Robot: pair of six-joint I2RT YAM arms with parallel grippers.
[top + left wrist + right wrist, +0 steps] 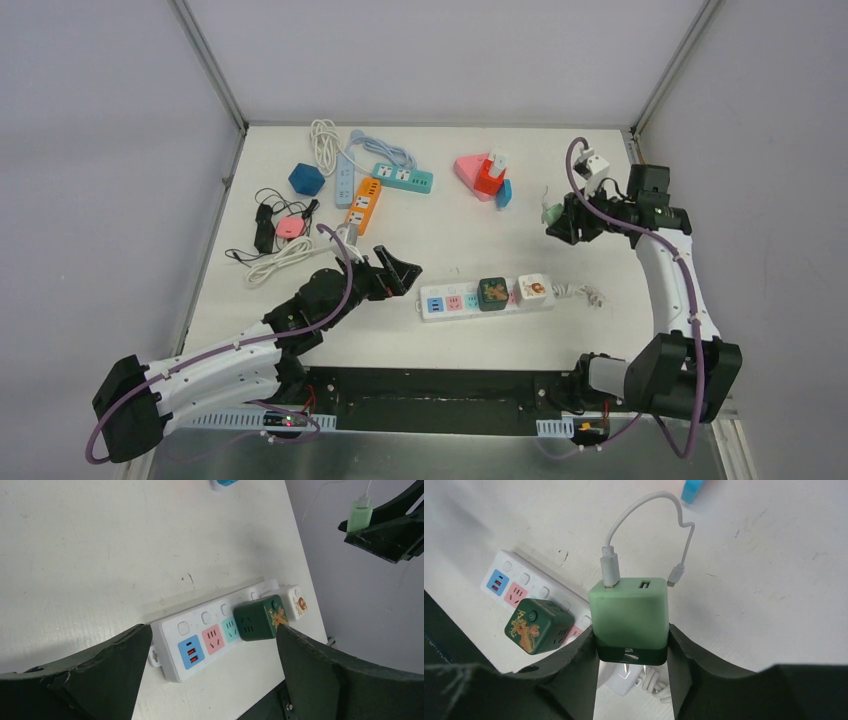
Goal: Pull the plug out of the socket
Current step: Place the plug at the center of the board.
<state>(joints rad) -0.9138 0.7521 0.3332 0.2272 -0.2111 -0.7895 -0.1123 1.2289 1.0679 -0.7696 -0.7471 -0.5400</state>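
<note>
Clamped between the right gripper's [631, 642] two black fingers is the plug [629, 611], a pale green charger block with a dark green band at its lower end. The fingers press on its two sides. A short white USB cable [644, 502] is plugged into one of its two top ports and loops round to a loose end beside it. From above, this gripper holds the plug in the air by the bench's right edge, toward the far right corner and well apart from the power strip [450, 301].

That white strip lies along the near edge, right of the middle. It has a blue USB panel, then a pink socket and a teal one. A dark green cube adapter [491, 293] sits plugged in next to them, with a gold dragon-like print and a power symbol on its faces; any lettering is too small to read. A white cube adapter [535, 289] with a small orange picture stands beside it.

The left gripper [400, 272] is spread wide and holds nothing, just off the strip's left end.

Toward the far left corner lie an orange strip [364, 205] and a teal strip [403, 178].
</note>
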